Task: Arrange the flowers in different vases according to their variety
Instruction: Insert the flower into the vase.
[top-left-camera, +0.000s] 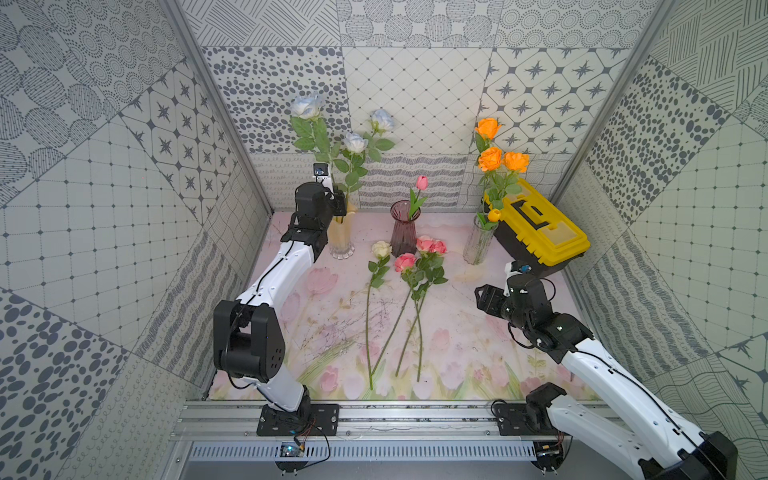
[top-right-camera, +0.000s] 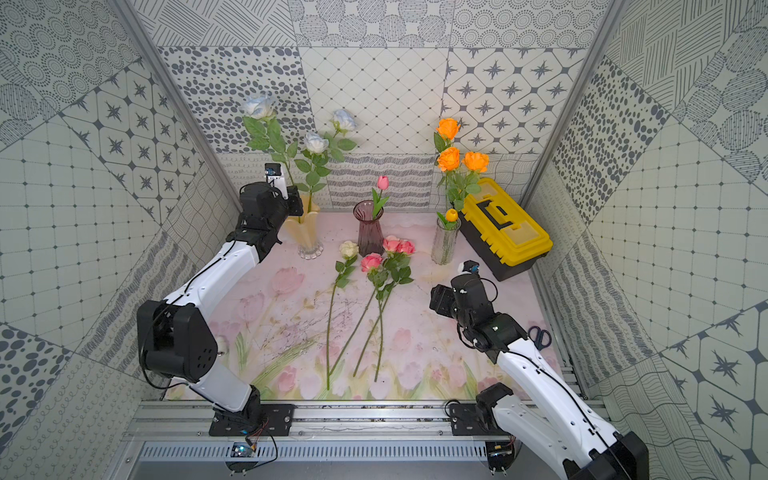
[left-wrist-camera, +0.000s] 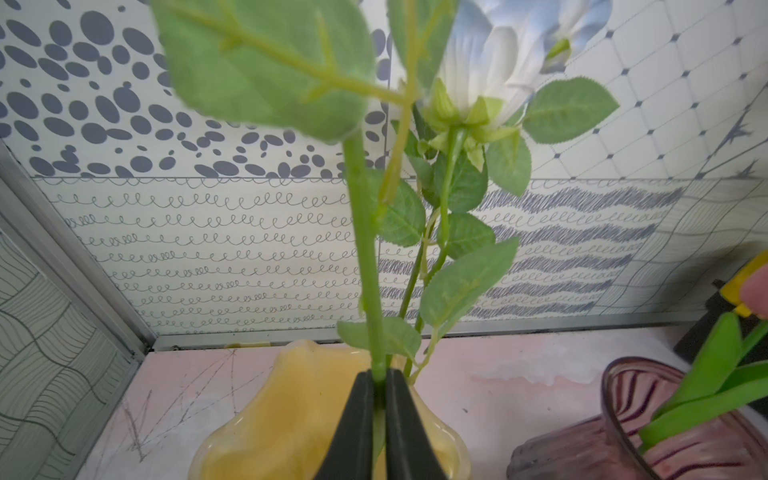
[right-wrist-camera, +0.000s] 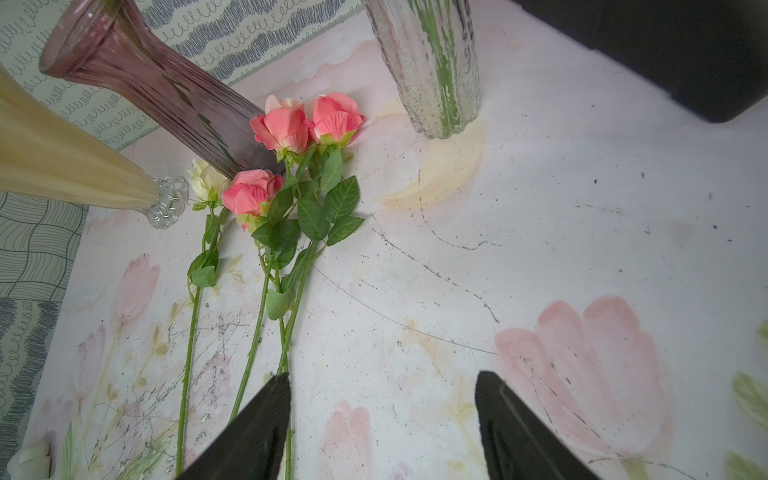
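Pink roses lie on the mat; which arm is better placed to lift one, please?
Right: the right gripper, open, hangs by the pink roses' stems; the left gripper straddles a white rose stem.

No readable text, label, number anywhere.

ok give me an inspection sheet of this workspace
surface: floral mat, scuffed with dark marks
job's things: three white-blue roses in cream-yellow vase; pink bud in purple vase; orange roses and yellow bud in clear vase; cream rose and three pink roses lying on mat
clutter: yellow-and-black toolbox at back; scissors beside right arm
grippers: left gripper narrow around a rose stem, grip unclear; right gripper open, empty
cables: black cables along both arms; wiring at front rail
surroundings: patterned wall panels on three sides
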